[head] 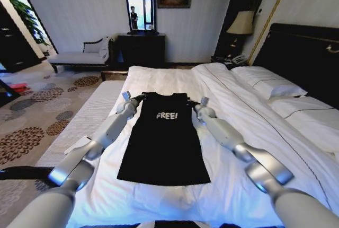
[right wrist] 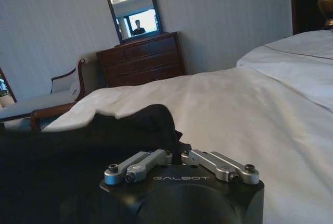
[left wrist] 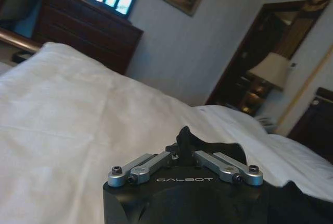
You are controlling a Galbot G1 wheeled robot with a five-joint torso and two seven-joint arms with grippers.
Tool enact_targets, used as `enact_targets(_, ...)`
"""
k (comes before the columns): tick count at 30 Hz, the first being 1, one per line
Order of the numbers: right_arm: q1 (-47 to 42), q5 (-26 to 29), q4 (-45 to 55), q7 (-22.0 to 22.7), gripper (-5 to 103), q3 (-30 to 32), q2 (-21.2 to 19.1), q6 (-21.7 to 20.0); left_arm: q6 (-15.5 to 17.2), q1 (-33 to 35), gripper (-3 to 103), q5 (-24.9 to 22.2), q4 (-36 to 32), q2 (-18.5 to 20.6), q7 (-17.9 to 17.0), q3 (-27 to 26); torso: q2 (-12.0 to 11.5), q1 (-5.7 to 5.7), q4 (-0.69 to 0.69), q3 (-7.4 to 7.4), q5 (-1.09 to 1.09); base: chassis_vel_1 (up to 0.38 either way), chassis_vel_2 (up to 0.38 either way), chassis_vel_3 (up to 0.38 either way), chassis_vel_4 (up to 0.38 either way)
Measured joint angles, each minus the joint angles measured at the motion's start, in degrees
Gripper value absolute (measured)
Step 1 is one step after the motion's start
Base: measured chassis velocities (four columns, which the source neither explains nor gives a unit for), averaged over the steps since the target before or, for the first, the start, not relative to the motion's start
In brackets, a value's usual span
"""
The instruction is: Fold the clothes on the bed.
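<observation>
Jaws first: the left gripper [head: 139, 98] has its jaws drawn together on the left shoulder of the shirt [head: 164, 143], a pinch of black cloth standing up between them in the left wrist view; the right gripper [head: 192, 102] has its jaws closed the same way on the right shoulder. The shirt is held up off the bed [head: 175, 79] at the shoulders, sleeves already tucked in, "FREE!" facing up, hem toward the robot. The risk I'd judge from here is an uneven lift: each grip holds only a small bite of fabric, so one corner could slip out, or the arms could move out of step and skew the fold; the duvet might also get nipped and dragged. The head view gives the whole shirt and both arms; the wrist views alone show cloth actually caught in each grip
</observation>
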Motion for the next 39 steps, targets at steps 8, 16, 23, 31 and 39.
enact_targets(8, -6.98, 0.46, 12.97, 2.14, 2, 1.71, -4.84, 0.07, 0.06, 5.41, 0, -0.87, -11.28, 3.82, -2.75, 0.09, 0.0, -0.02, 0.09, 0.0, 0.0, 0.0, 0.0, 0.0, 0.0)
enact_targets(16, -7.57, 2.78, 19.33, 4.63, 2, 0.65, -5.56, 0.07, 0.22, 12.56, 0, -2.71, -24.99, 11.52, -4.9, -3.26, 0.0, -0.01, 0.04, 0.0, -0.01, 0.0, 0.0, 0.0, 0.0)
enact_targets(23, -9.83, 3.84, 24.71, 6.46, 2, 0.6, -6.66, 0.05, 0.37, 20.8, 0, -4.3, -34.52, 19.37, -5.58, -7.9, 0.0, 0.01, 0.08, 0.01, -0.04, 0.0, 0.0, 0.0, 0.0)
enact_targets(31, -17.43, 4.01, 36.57, 8.16, 2, 4.81, -10.24, -0.23, 0.15, 31.48, 0, -3.6, -44.06, 24.62, -6.1, -13.69, 0.01, 0.0, 0.03, 0.0, -0.03, 0.0, 0.0, 0.0, 0.0)
enact_targets(39, -27.47, 1.31, 44.31, 9.15, 2, 8.93, -12.61, -0.28, -0.74, 40.31, 0, -0.32, -48.97, 25.64, -6.5, -16.96, 0.0, -0.01, 0.07, 0.0, -0.01, 0.0, 0.0, 0.0, 0.0)
